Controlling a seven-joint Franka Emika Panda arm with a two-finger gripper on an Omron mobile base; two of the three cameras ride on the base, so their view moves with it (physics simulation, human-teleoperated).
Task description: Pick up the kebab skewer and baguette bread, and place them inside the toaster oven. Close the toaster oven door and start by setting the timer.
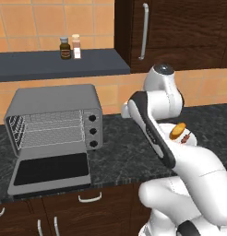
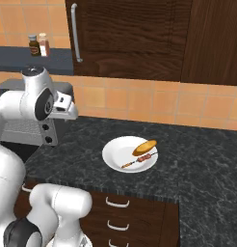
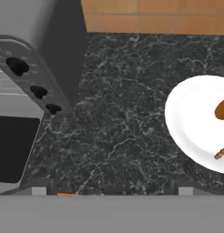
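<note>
The toaster oven (image 1: 53,120) stands at the left of the counter. Its door (image 1: 50,170) is folded down flat and the wire racks show inside. A white plate (image 2: 115,154) to its right carries the golden baguette bread (image 2: 145,146) and the thin kebab skewer (image 2: 138,160). In the hand view the oven's three knobs (image 3: 38,92) are at the left and the plate (image 3: 191,123) at the right, cut off by the edge. My gripper (image 3: 112,191) hovers open above the bare counter between them, holding nothing.
Two spice bottles (image 1: 70,47) stand on a dark shelf above the oven. A wooden wall cabinet with a long handle (image 2: 76,34) hangs over the counter. Drawers with handles (image 2: 117,202) run below the front edge. Dark marble counter stretches right of the plate.
</note>
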